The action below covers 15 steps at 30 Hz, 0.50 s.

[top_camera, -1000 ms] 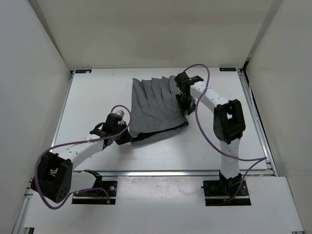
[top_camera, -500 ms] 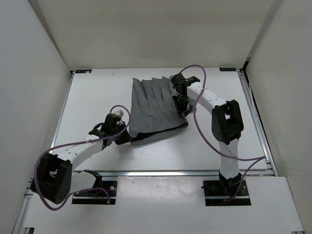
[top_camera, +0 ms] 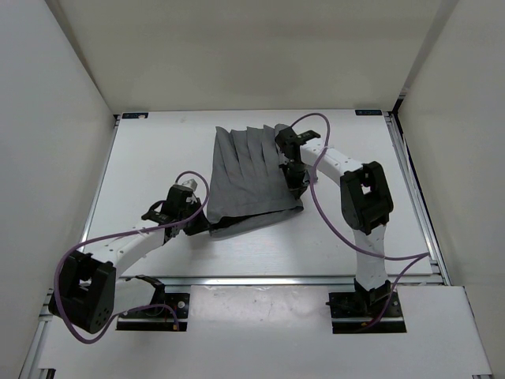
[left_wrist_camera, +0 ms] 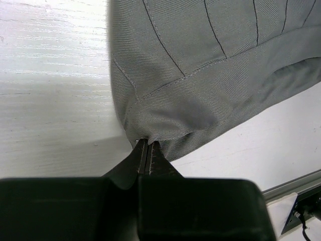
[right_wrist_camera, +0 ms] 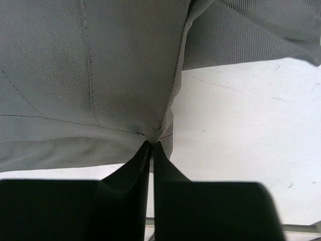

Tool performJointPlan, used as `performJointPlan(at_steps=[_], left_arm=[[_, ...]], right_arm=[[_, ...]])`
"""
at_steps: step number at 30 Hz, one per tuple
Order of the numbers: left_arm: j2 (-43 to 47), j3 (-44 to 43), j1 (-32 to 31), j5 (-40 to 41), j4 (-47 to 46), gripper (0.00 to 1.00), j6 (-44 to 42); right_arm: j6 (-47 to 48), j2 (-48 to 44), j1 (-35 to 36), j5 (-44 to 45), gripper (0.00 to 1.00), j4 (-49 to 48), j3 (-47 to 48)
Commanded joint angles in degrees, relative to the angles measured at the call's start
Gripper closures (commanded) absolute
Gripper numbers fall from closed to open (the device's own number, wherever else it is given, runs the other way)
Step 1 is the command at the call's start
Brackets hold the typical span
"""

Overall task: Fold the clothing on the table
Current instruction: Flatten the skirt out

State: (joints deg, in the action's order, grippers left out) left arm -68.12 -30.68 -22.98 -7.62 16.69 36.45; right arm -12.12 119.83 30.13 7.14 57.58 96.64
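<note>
The clothing (top_camera: 248,170), a grey pleated skirt, lies spread on the white table (top_camera: 146,162) with its near end open. My left gripper (top_camera: 207,223) is shut on the skirt's near left corner, and the fabric (left_wrist_camera: 200,75) bunches at the tips of my left gripper (left_wrist_camera: 148,144). My right gripper (top_camera: 294,180) sits at the skirt's right edge. In the right wrist view my right gripper (right_wrist_camera: 152,144) is pinched shut on a fold of the cloth (right_wrist_camera: 100,75), lifted a little off the table (right_wrist_camera: 241,125).
Aluminium rails (top_camera: 410,189) run along the table's sides and front. White walls close in the left, back and right. Purple cables (top_camera: 331,217) loop from both arms over the tabletop. Bare table (top_camera: 150,150) lies left of the skirt.
My right gripper has closed on the skirt's right edge and its arm has shifted slightly left. The left gripper has stayed shut on its corner.
</note>
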Motion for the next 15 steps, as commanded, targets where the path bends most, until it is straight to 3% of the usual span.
performJointPlan(at_steps=[1,5,7,8,9,10,12,15], left_arm=[[1.67,0.18,0.22,-0.99,-0.25,1.00,-0.42],[1.76,0.27,0.92,-1.96,-0.60,0.97,-0.85],[1.59,0.01,1.53,-7.82,-2.79,0.77,-0.24],[1.58,-0.52,2.06,-12.55,-3.58,0.72,0.63],[1.06,-1.74,2.15,-15.12,-4.81,0.53,1.34],[0.62,-2.71,1.89,-19.84,-5.95,0.45,2.13],[-0.09,-7.44,0.58,-24.45,-5.80,0.38,3.10],[0.44,-12.99,-2.06,-23.06,-2.54,0.30,1.53]], right_arm=[[-1.06,0.32,0.37,-0.80,1.00,1.39,0.13],[-2.03,-1.87,0.11,-2.21,1.00,1.66,0.56],[-2.56,-3.98,-0.68,-4.22,1.00,1.48,2.40],[-2.82,-4.43,-1.30,-5.71,0.99,2.09,2.93],[-2.82,-5.21,-1.74,-6.60,1.00,2.62,4.07],[-2.82,-5.40,-2.61,-6.70,1.00,2.80,5.39],[-2.48,-5.75,-3.15,-6.09,1.00,4.46,7.23],[-2.82,-6.63,-5.86,-4.94,1.00,4.56,7.07]])
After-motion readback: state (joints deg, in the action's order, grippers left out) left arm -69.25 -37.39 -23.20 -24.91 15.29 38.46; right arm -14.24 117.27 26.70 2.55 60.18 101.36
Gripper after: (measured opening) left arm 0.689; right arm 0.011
